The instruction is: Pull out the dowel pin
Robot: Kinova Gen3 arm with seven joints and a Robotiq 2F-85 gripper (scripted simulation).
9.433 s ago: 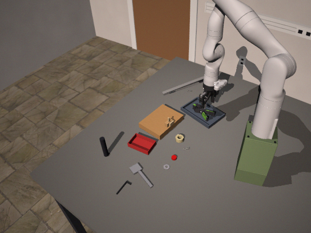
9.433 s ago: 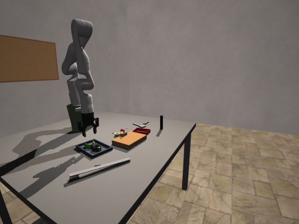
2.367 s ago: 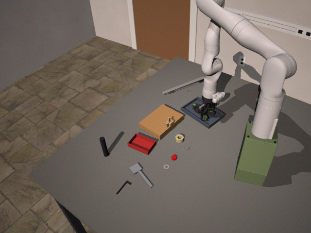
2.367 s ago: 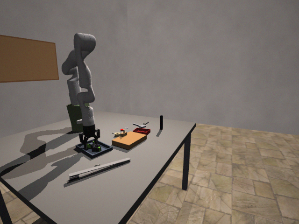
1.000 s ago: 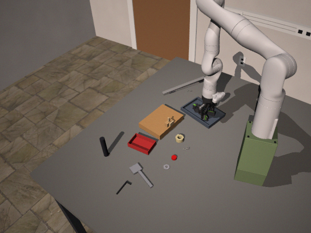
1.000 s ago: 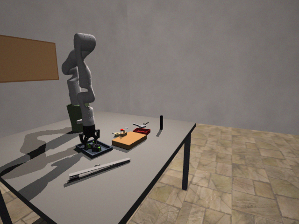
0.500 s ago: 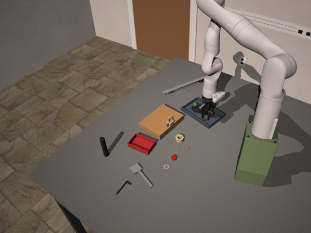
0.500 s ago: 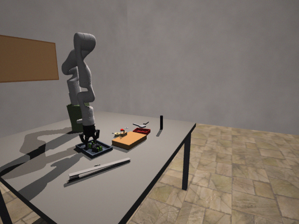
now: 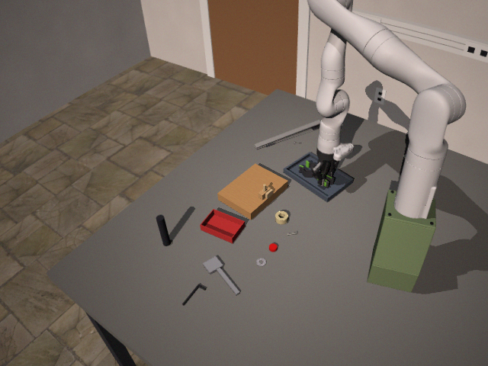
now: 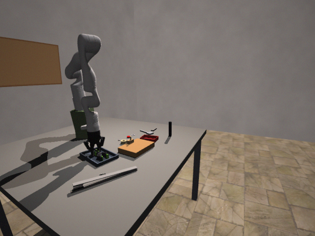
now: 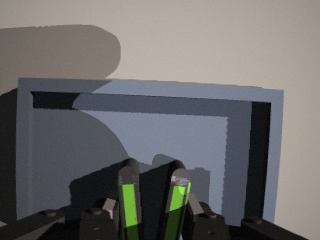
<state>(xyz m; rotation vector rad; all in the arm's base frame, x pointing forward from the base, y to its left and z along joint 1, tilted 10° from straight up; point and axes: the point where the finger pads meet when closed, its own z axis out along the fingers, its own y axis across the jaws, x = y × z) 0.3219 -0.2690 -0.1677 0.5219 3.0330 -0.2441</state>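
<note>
Between the hand's [image 9: 324, 173] [image 10: 95, 150] [image 11: 152, 207] fingers, the spring clamp [image 9: 307, 163] [image 10: 107, 155] [image 11: 129, 210].

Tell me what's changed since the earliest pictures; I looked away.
The claw has moved down into the blue-grey tray and appears to have gripped the spring clamp's green handles. The bench board, wooden block and tray look unmoved.
</note>
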